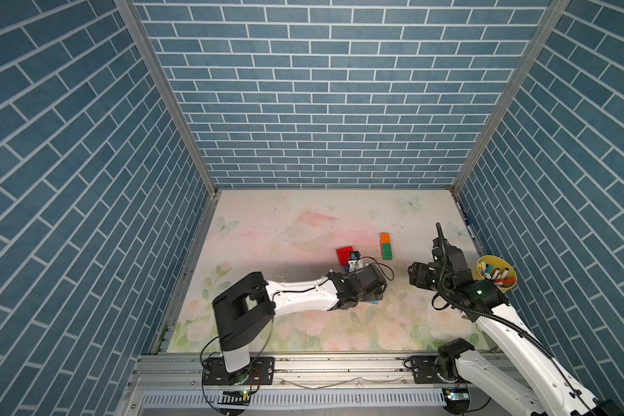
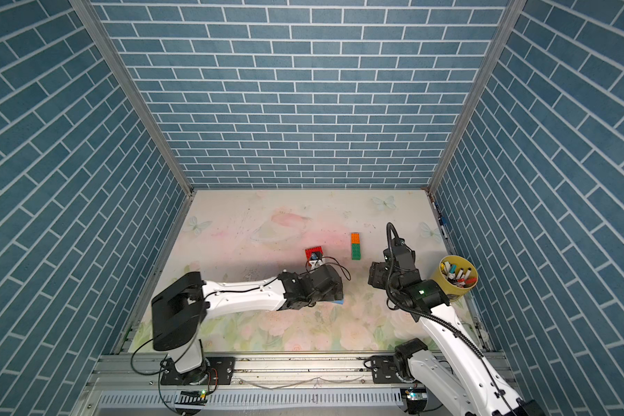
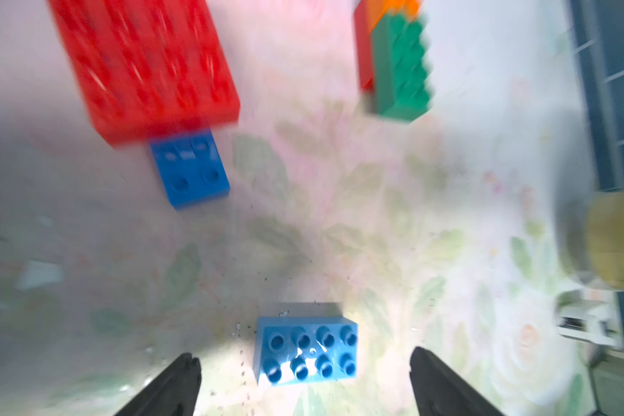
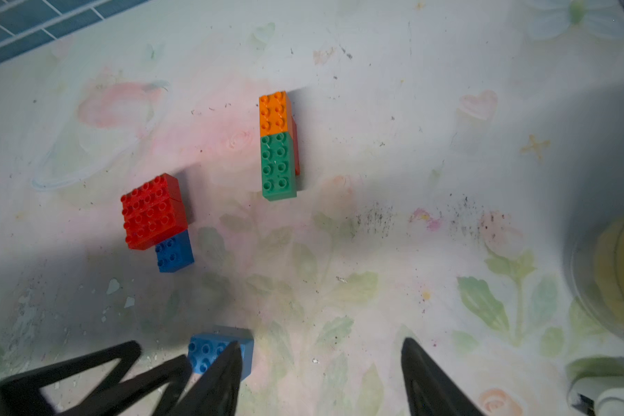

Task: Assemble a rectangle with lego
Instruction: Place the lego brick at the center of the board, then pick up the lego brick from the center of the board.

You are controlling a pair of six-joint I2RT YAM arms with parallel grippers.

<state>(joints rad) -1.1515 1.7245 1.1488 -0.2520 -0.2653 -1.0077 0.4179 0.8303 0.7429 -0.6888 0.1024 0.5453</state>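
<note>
in both top views the left arm (image 1: 303, 299) reaches across the flowered desk (image 1: 267, 216), its wrist over a light blue brick (image 1: 376, 303) of which only a corner shows; the fingers of both arms are hidden there. a red block (image 1: 344, 253) lies just beyond that wrist. an orange brick (image 1: 385, 238) joined end to end with a green brick (image 1: 387, 251) lies to its right, well apart. a yellow cup (image 1: 507, 287) stands at the desk's right edge, beside the right arm (image 1: 501, 324). in the left wrist view, which is blurred, the left pincer (image 3: 303, 354) is spread wide. the light blue brick lies studs up on the desk between its fingers, touched by neither. a blue brick (image 3: 191, 173) juts out from beneath one edge of the red block. in the right wrist view the right pincer (image 4: 321, 344) is spread with bare desk between its fingers. one finger overlaps the light blue brick; whether it touches cannot be told. a red piece (image 4: 295, 144) shows under the orange and green pair.
</note>
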